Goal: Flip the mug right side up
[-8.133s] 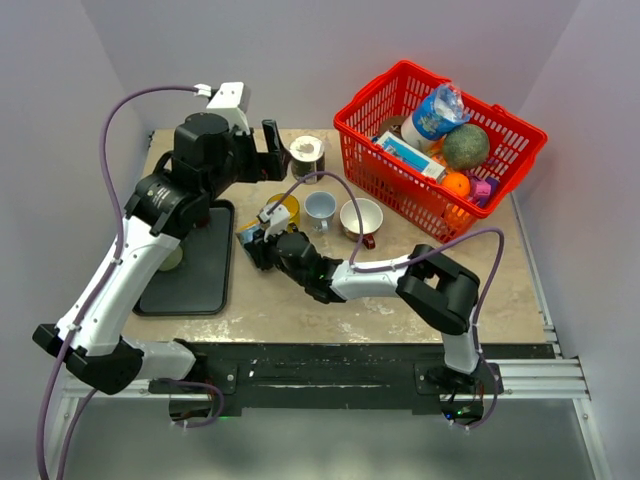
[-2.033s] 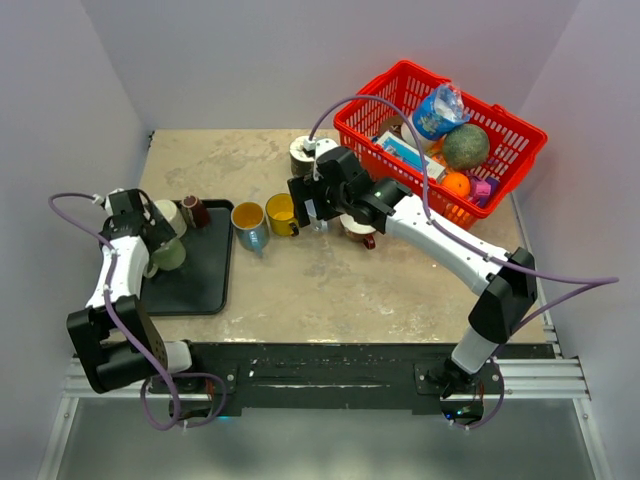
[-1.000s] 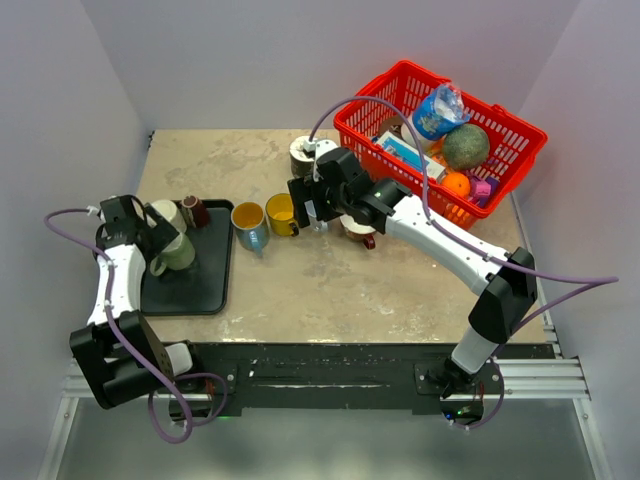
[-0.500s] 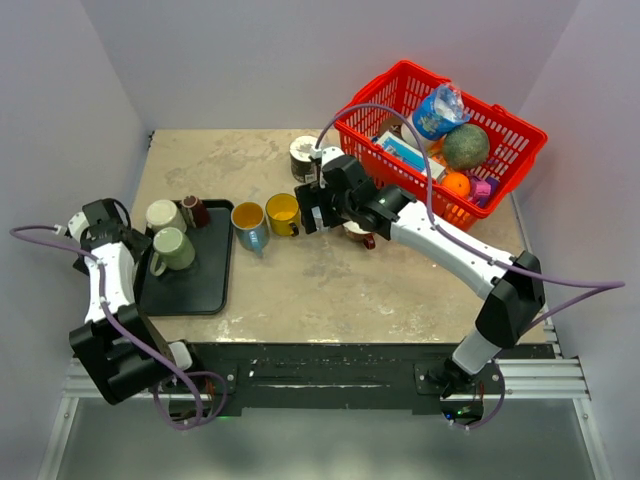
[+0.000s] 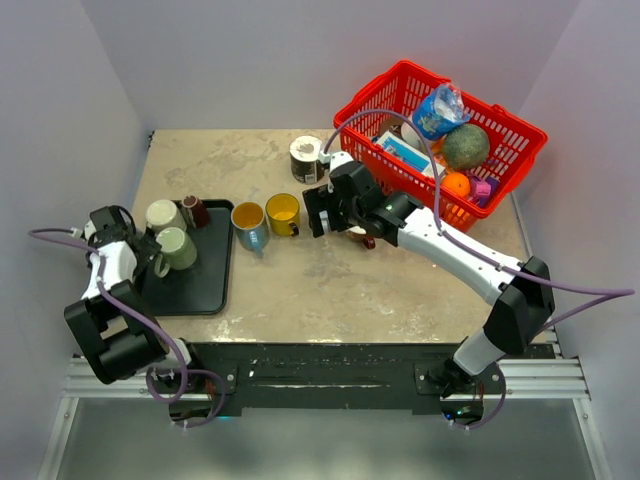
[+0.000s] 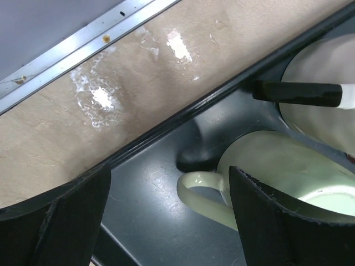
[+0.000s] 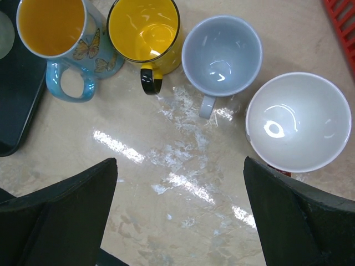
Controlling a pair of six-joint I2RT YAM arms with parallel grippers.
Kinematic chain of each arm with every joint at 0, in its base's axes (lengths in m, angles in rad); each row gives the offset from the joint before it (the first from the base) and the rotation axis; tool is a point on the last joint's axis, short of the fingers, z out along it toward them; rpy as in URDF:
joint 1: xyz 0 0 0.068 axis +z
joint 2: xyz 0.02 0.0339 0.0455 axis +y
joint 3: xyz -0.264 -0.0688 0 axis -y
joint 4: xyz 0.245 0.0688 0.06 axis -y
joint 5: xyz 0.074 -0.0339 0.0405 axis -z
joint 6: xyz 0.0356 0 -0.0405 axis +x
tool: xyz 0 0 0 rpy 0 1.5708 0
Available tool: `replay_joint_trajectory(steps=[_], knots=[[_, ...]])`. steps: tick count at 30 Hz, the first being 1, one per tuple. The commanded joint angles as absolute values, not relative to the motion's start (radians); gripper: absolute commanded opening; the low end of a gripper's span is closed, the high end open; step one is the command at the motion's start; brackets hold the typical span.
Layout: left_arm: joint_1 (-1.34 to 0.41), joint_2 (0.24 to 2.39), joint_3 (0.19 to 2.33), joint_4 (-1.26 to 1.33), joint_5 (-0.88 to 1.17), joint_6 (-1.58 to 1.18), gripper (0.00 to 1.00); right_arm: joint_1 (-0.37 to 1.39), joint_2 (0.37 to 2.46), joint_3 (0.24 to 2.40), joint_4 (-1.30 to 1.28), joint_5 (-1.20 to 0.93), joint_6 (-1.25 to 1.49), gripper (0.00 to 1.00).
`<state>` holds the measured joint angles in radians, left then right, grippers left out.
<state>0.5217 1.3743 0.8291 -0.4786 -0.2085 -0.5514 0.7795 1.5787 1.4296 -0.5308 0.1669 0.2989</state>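
Near left: the left gripper (image 6: 169,178) hangs low over the black tray (image 5: 196,288), its fingers spread apart and holding nothing. Just beyond them the pale green mug (image 6: 272,158) stands upside down on the tray, mouth down, its handle toward the gripper. Behind it on the tray are a cream mug (image 5: 162,214) and a small brown cup (image 5: 195,210).

Centre: the right gripper (image 7: 180,162), fingers wide apart and empty, hovers above a row of upright cups on the table (image 5: 300,290): butterfly mug (image 7: 52,25), yellow mug (image 7: 143,27), grey mug (image 7: 222,54), white cup (image 7: 298,122).

Far: a dark can (image 5: 305,158) and a red basket (image 5: 508,172) of groceries.
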Motion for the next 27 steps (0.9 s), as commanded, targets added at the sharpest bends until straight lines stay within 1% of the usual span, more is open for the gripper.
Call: replay_joint_trajectory(steps=[1,7,10,13,15,18,20,22,24,27], knots=[[0.525,1.335,0.795,-0.434,-0.155,-0.506,0.89,0.775,1.528,1.411,-0.492,0.202,0.318,0.99],[0.523,1.214,0.747,-0.478,-0.031,-0.526,0.83,0.772,1.534,1.404,-0.491,0.201,0.330,0.99],[0.523,1.145,0.735,-0.498,0.023,-0.523,0.83,0.772,1.535,1.402,-0.486,0.199,0.330,0.99],[0.523,1.106,0.785,-0.570,-0.053,-0.500,0.82,0.773,1.539,1.405,-0.491,0.193,0.333,0.99],[0.523,1.091,0.825,-0.581,-0.066,-0.456,0.83,0.772,1.542,1.405,-0.489,0.183,0.330,0.99],[0.491,1.081,0.836,-0.577,-0.006,-0.396,0.85,0.773,1.551,1.413,-0.502,0.173,0.330,0.99],[0.460,1.078,0.801,-0.520,0.088,-0.361,0.87,0.772,1.562,1.422,-0.509,0.169,0.328,0.99],[0.399,1.129,0.808,-0.508,0.135,-0.322,0.88,0.773,1.568,1.428,-0.512,0.163,0.325,0.99],[0.323,1.173,0.850,-0.535,0.071,-0.310,0.88,0.773,1.574,1.433,-0.520,0.158,0.325,0.99],[0.308,1.224,0.842,-0.523,0.015,-0.307,0.89,0.773,1.575,1.434,-0.526,0.152,0.321,0.99]])
